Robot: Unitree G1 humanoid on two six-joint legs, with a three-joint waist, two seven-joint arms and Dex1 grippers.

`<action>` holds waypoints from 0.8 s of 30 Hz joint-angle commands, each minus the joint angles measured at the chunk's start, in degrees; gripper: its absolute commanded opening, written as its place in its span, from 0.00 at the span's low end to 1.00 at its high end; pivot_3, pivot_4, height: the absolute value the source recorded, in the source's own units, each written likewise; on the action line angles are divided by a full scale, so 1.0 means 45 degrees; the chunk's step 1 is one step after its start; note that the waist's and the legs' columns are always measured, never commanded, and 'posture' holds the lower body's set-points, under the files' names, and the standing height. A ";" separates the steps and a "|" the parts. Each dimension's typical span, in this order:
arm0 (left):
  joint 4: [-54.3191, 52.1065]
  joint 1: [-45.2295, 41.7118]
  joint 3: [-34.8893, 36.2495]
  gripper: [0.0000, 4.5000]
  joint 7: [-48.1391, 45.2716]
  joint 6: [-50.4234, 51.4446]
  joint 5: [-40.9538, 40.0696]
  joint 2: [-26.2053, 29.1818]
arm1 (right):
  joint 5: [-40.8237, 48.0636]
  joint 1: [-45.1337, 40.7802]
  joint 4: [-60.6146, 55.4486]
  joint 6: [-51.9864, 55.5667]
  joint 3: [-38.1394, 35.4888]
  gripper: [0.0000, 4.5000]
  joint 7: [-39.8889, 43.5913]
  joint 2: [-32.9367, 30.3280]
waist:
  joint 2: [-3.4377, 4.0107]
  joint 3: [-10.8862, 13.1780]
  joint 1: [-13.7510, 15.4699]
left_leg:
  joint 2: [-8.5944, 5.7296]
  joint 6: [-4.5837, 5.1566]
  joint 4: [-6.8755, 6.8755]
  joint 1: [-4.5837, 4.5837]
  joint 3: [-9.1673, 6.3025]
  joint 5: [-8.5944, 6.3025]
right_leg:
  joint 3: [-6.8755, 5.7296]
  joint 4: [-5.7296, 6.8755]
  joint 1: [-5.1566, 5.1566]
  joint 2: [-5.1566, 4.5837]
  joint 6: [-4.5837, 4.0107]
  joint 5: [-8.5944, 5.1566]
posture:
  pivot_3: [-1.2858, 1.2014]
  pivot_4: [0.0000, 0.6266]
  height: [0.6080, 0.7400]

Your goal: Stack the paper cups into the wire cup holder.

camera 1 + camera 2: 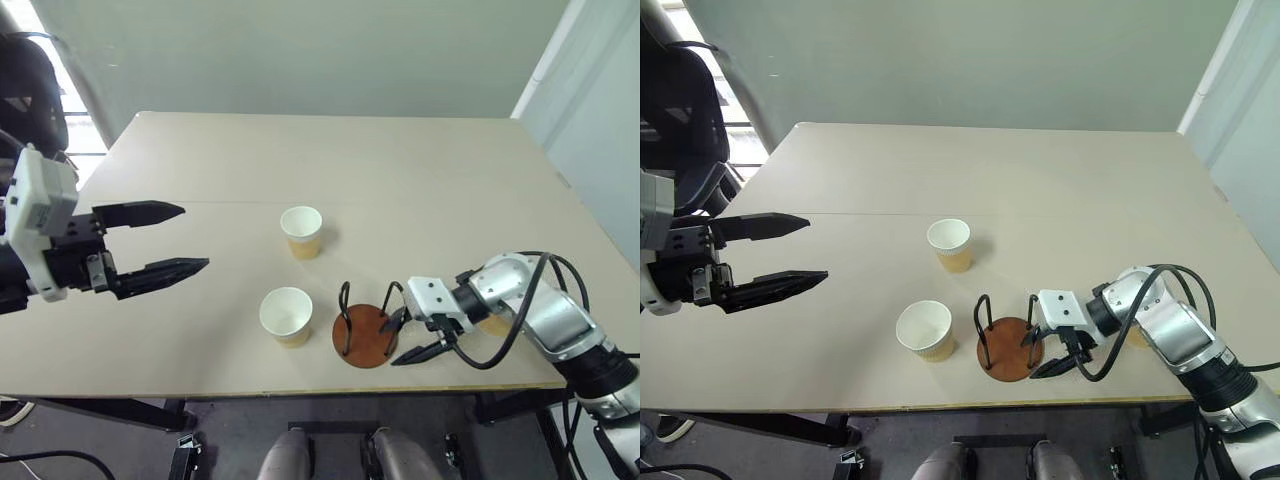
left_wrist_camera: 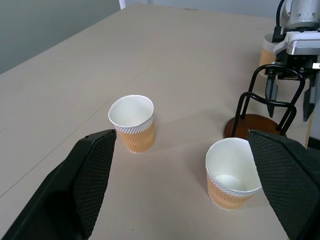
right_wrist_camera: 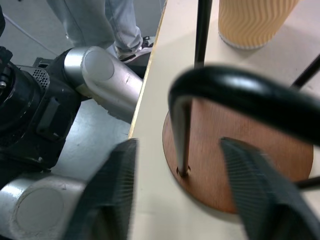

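Two paper cups stand upright on the table, one toward the middle (image 1: pixel 301 232) and one nearer the front edge (image 1: pixel 286 316). A third cup (image 2: pixel 269 52) stands behind my right arm, mostly hidden by it. The wire cup holder (image 1: pixel 365 335), a reddish-brown disc with two black wire loops, stands empty to the right of the near cup. My right gripper (image 1: pixel 410 336) is open at the holder's right side, and its fingers straddle one wire loop (image 3: pixel 200 85) without touching it. My left gripper (image 1: pixel 193 238) hangs open and empty above the table's left part, well clear of the cups.
The beige table (image 1: pixel 420 170) reaches to a grey wall at the back. The holder sits close to the table's front edge (image 3: pixel 145 95). A dark chair (image 1: pixel 685 110) stands off the table's left side.
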 commanded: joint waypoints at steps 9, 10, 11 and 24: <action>0.0245 -0.1618 0.0216 1.00 -0.0478 0.0279 -0.1119 0.1013 | 0.1480 -0.1602 -0.2077 0.0482 -0.3214 0.99 0.1040 -0.3091 | -0.0011 0.0023 0.0035 | -0.0003 -0.0002 -0.0003 -0.0010 0.0006 -0.0005 | 0.0009 -0.0011 -0.0003 0.0003 0.0001 -0.0001 | 0.52 0.24 1.00; 0.0309 -0.1743 0.0114 1.00 -0.0544 0.0272 -0.1164 0.1110 | 0.1801 -0.1872 -0.2037 0.0601 -0.3751 0.99 0.1161 -0.3463 | -0.0011 0.0024 0.0035 | -0.0003 -0.0002 -0.0003 -0.0011 0.0008 -0.0005 | 0.0011 -0.0009 -0.0006 0.0003 0.0001 -0.0002 | 0.52 0.24 1.00; 0.0350 -0.1831 0.0041 1.00 -0.0588 0.0279 -0.1211 0.1165 | 0.2033 -0.2023 -0.2010 0.0685 -0.4075 0.99 0.1229 -0.3708 | -0.0013 0.0023 0.0035 | -0.0003 -0.0003 -0.0004 -0.0011 0.0006 -0.0005 | 0.0011 -0.0007 -0.0007 0.0003 -0.0001 -0.0008 | 0.52 0.24 1.00; -0.1216 -0.2128 -0.2650 1.00 -0.1593 -0.0383 -0.1042 0.1167 | 0.1508 0.4953 -0.2891 0.2111 -0.8595 0.99 -0.0581 -0.6281 | -0.0053 0.0024 0.0165 | -0.0003 -0.0044 0.0010 0.0003 0.0018 -0.0095 | 0.0029 0.0001 0.0017 0.0010 0.0128 -0.0055 | 0.52 0.24 1.00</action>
